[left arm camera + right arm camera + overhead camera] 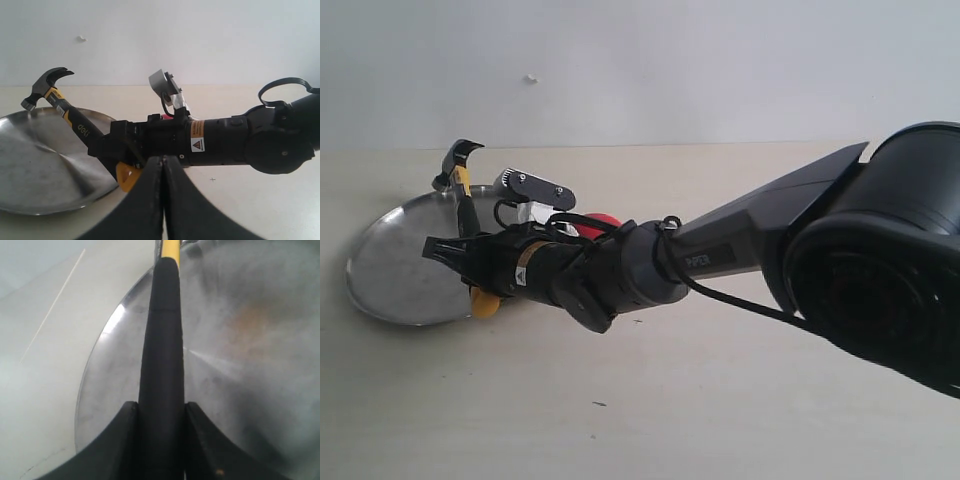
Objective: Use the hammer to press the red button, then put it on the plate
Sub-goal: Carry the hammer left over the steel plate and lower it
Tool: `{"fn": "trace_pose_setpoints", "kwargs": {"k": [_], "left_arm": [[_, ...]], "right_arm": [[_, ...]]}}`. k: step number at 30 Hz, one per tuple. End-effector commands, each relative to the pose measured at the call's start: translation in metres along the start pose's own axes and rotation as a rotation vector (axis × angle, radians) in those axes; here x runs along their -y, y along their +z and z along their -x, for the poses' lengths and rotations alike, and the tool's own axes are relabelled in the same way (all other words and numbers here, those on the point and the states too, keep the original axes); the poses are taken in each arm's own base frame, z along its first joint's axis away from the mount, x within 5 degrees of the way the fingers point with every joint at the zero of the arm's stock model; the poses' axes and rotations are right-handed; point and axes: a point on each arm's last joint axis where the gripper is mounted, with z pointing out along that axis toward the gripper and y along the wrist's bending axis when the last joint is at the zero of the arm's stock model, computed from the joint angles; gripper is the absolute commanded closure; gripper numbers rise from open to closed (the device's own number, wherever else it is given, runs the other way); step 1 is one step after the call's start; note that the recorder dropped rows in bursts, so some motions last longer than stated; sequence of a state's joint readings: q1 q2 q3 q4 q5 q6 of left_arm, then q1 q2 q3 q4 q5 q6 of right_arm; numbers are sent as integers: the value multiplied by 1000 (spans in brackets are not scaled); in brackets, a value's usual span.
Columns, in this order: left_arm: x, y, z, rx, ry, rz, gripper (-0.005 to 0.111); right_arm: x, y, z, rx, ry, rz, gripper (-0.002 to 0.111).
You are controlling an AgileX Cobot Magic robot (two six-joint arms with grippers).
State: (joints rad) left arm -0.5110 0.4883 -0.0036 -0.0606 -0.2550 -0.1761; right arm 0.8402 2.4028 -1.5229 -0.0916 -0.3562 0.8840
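Note:
My right gripper [458, 250] reaches across to the left and is shut on the black handle of the hammer [459, 160]. The hammer stands tilted over the plate [390, 270], its steel head up near the far rim and its yellow end [485, 303] low by the near rim. In the right wrist view the handle [162, 340] runs between the fingers, with the plate [250, 340] beneath. The red button [603, 222] is mostly hidden behind the right arm; only a sliver of it [167, 116] shows elsewhere. My left gripper [163, 162] is shut and holds nothing, beside the right arm and the plate [45, 160].
The right arm's forearm [740, 245] stretches across the middle of the beige table, with a loose black cable [740, 300] under it. Its grey wrist camera [532, 186] sticks up above the gripper. A pale wall stands behind the table.

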Motion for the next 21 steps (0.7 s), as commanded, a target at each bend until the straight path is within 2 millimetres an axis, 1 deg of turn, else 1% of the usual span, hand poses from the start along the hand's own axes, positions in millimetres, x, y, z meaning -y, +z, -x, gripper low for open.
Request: {"fn": "trace_pose_setpoints", "kwargs": {"k": [1, 8, 14, 21], "left_arm": [[0, -1, -1, 2, -1, 1, 107], [0, -1, -1, 2, -1, 1, 107], [0, -1, -1, 2, -1, 1, 107], [0, -1, -1, 2, -1, 1, 107]], "right_arm": [[-20, -4, 19, 93, -37, 112, 108], [-19, -4, 18, 88, -39, 107, 108], [-15, -3, 15, 47, -39, 57, 108], [-13, -3, 14, 35, -66, 42, 108]]}}
